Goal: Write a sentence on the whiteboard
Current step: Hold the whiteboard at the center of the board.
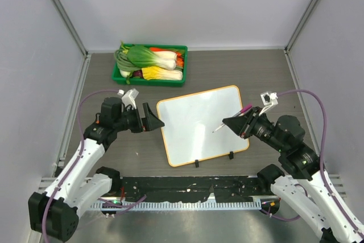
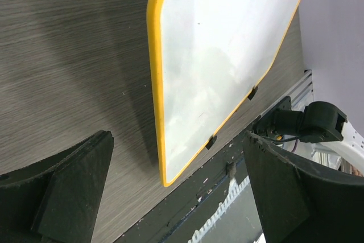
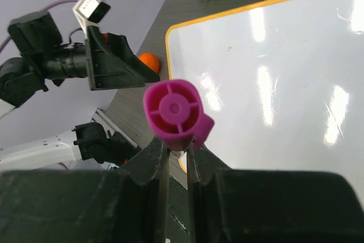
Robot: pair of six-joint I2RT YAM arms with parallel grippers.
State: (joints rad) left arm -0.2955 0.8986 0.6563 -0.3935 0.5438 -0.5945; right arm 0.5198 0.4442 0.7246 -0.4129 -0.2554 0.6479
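Only overhead shows the marker [image 1: 218,128] tip over the whiteboard [image 1: 190,138].

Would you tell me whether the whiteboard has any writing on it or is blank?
Blank: the whiteboard shows only glare and tiny specks in every view, no words. The right gripper holds a pink marker over it.

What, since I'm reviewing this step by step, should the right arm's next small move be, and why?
Probably lower the marker onto the whiteboard to start the first stroke: the board is blank, and the right gripper is shut on the marker with its tip over the board's right half.
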